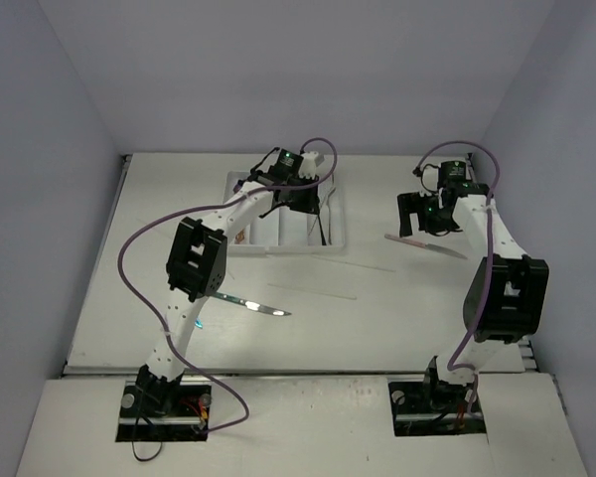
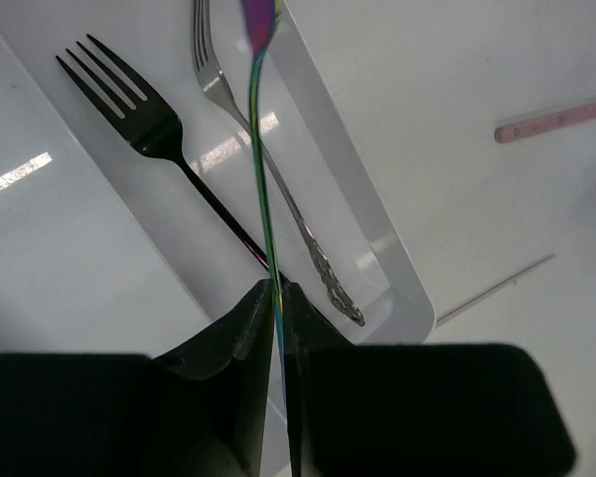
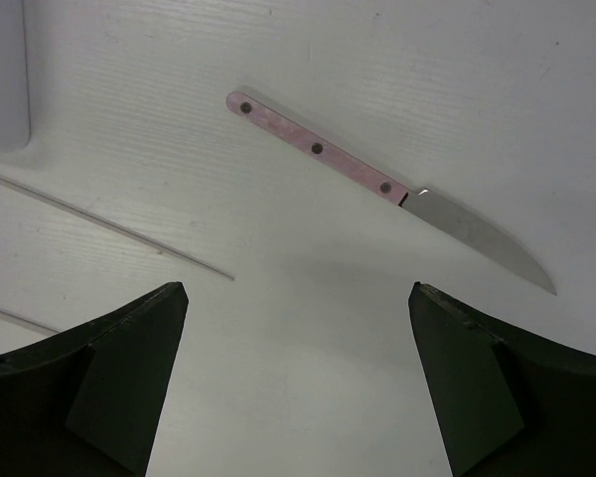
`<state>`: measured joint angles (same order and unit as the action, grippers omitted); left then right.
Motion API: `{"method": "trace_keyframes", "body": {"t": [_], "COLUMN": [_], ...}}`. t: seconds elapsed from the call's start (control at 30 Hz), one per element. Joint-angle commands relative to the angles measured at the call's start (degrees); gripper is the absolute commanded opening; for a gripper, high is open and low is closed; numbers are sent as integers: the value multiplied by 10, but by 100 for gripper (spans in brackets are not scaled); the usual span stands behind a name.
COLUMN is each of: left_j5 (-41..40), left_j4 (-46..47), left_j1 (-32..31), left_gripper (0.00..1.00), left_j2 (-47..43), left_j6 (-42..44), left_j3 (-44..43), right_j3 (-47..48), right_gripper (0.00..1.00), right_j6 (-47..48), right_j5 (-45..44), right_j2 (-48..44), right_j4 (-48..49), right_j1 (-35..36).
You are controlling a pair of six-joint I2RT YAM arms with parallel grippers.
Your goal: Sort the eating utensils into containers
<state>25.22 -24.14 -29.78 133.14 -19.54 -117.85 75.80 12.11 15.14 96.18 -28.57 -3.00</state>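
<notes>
Two utensils, a black fork (image 2: 144, 119) and a silver fork (image 2: 323, 263), lie in the tray's (image 2: 397, 288) right-end compartment. Above them the left hand (image 2: 278, 298) pinches a thin iridescent utensil (image 2: 261, 149) by its handle. It looks light, stiff and slick, likely to pivot in so narrow a pinch. The right hand (image 3: 298, 288) hangs open over a knife (image 3: 387, 189) lying flat on the desk (image 3: 278, 60); its pink handle (image 3: 313, 147) seems the surest hold.

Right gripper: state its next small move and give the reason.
Probably ease forward and down over the pink-handled knife. The right gripper is open and empty above the table, and the knife lies flat just ahead of it, untouched.
</notes>
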Motion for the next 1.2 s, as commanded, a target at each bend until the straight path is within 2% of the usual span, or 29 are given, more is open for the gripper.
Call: {"method": "trace_keyframes", "body": {"t": [0.0,0.23,0.27,0.3,0.43,0.5,0.57,0.63,0.7,0.77,0.83,0.9,0.97,1.03,1.1,1.17], "left_j5": [11,37,37,37,30,22,26,67,155,295,362,428,422,347,277,196], "left_j4": [34,65,66,66,75,68,54,23,-1,-82,-182,-250,-302,-393,-496,-504], "left_j1": [4,4,5,5,11,16,26,56,106,188,245,332,390,417,407,395], "left_gripper": [8,8,11,14,42,50,58,69,80,84,84,84,83,82,80,80], "left_j2": [-13,1,-1,-2,-39,-74,-130,-187,-231,-253,-257,-267,-292,-304,-327,-375], "left_j6": [-35,-93,-94,-96,-81,-51,13,74,139,189,274,361,433,613,756,880], "left_j3": [-51,-41,-39,-36,-19,-11,5,21,45,39,14,16,22,18,48,117], "right_j3": [1,3,2,1,0,1,0,-4,-7,-14,-18,-22,-24,-24,-23,-21], "right_gripper": [93,93,93,93,93,93,93,93,93,93,93,93,93,93,93,93], "right_j6": [3,-2,-2,-2,0,1,5,14,22,27,29,30,31,33,33,35], "right_j5": [2,9,10,10,17,23,26,24,23,26,35,42,46,49,50,49], "right_j2": [-26,-24,-25,-26,-28,-31,-37,-45,-50,-53,-54,-53,-51,-51,-52,-54], "right_j4": [15,15,15,14,15,15,14,15,15,16,16,18,18,19,19,18], "right_j1": [-5,-6,-6,-6,-6,-6,-6,-6,-6,-7,-7,-8,-8,-8,-8,-8]}}
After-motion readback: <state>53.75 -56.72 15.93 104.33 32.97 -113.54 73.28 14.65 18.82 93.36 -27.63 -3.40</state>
